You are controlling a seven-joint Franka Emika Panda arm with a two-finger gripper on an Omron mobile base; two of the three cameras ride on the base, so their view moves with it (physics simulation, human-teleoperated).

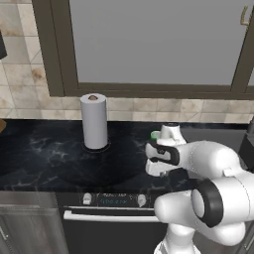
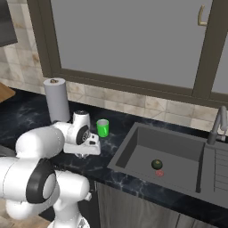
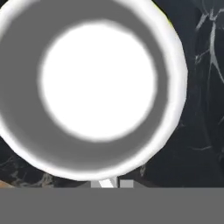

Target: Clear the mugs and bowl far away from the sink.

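1. While the arm blocks most of it in the left base view, the green mug [image 1: 155, 134] peeks out behind the wrist on the black tabletop [image 1: 44, 154], right of the paper-towel roll [image 1: 94, 120].
2. Right base view: mug [image 2: 103, 128] stands between roll [image 2: 56, 99] and sink [image 2: 173, 156].
3. Hand view: white bowl [image 3: 89, 87] right underneath, super close; can't tell how the jaws stand.
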